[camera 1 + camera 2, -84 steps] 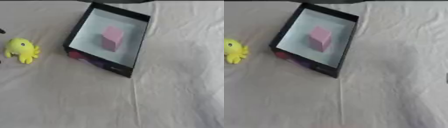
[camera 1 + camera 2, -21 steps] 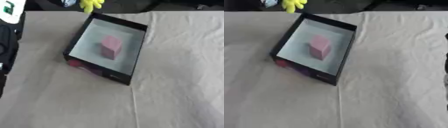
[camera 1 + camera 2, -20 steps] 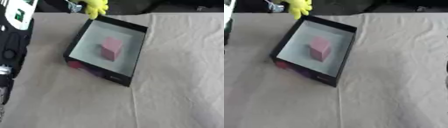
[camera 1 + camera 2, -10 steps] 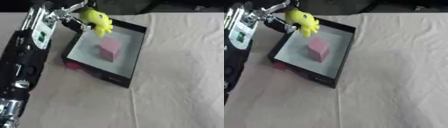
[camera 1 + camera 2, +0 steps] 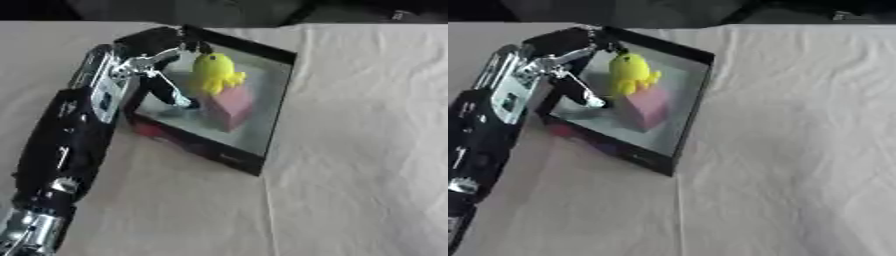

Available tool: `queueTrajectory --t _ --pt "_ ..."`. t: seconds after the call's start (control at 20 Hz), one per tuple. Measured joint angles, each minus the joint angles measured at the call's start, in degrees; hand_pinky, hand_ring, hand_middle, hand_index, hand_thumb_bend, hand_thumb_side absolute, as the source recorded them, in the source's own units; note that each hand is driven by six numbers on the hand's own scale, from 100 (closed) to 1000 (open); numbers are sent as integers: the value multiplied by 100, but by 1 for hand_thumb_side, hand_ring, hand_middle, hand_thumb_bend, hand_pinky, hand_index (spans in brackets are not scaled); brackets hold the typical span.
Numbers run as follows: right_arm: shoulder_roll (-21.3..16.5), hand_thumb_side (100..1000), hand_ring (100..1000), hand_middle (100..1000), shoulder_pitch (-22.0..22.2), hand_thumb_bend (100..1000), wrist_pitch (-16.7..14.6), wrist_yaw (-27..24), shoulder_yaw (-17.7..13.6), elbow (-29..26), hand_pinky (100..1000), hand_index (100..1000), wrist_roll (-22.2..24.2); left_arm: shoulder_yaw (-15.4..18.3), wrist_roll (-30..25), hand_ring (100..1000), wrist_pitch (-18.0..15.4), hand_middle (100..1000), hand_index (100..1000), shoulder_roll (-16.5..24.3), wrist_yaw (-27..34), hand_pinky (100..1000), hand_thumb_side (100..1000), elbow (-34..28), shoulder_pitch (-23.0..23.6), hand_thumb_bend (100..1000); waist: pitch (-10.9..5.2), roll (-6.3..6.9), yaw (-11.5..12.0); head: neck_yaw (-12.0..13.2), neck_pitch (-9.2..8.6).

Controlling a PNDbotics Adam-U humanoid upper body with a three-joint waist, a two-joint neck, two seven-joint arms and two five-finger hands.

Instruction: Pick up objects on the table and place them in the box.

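Left eye view shows the left arm [image 5: 61,150] rising from the lower left edge, a long black limb with silver joints and a pale labelled panel near the wrist; its lowest part is cut off by the frame. At its top the left hand [image 5: 153,60] reaches over the near-left wall of the box [image 5: 262,132]. One dark finger runs across the top toward the toy [image 5: 214,72] and another slants down into the box, ending beside the block [image 5: 229,107]. The upper fingertips seem to meet the toy's head, but whether they pinch it or have let go cannot be told, since dark fingers blur against the dark box rim.

Just right of the hand, the toy is bright yellow, soft-looking, with a round head and short stubby legs hanging down. It sits over the box interior, its legs at or touching the top of the block; contact is hard to judge.

Below the toy, the block is a pink cube with flat matte faces, resting on the pale floor of the box. The box is shallow and rectangular, with thin black walls and a reddish-purple patch on its near outer side; the arm hides part of its left wall.

Further right, the cloth [image 5: 367,150] is off-white, creased and wrinkled, covering the table.
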Motion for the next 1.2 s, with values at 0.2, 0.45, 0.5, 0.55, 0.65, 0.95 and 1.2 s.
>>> queueTrajectory --t 0.2,0.45,0.5,0.55,0.65,0.95,1.2 --pt "0 425 946 967 6 250 1 0 0 0 1000 882 -1 28 16 823 1 807 930 0 -81 918 456 -2 42 801 0 -1 15 -7 0" --pt "0 423 946 966 38 249 2 0 0 0 1000 881 -3 91 103 813 84 797 918 3 -131 909 457 -79 58 792 0 -24 45 -19 2" --pt "0 423 946 966 53 248 1 0 0 0 1000 881 -4 108 123 809 104 794 915 5 -122 907 458 -114 67 761 0 -26 51 -30 4" --pt "0 423 946 966 58 248 -1 0 -1 0 1000 881 -6 121 143 809 124 794 914 15 -99 907 457 -152 80 752 -1 -27 62 -41 6" --pt "0 422 946 966 73 247 -11 0 -3 0 1000 881 -17 180 219 799 191 786 903 75 -8 900 465 -309 95 689 -6 -29 112 -86 25" --pt "-1 419 946 965 185 245 -39 12 -37 -69 1000 880 -45 515 672 762 572 773 879 379 472 875 462 -1091 243 492 -63 -32 259 -395 56" --pt "-2 417 946 965 325 242 -57 66 -38 -214 1000 880 -57 982 1105 717 931 747 856 775 910 811 441 -1796 757 419 -83 -41 425 -657 56"
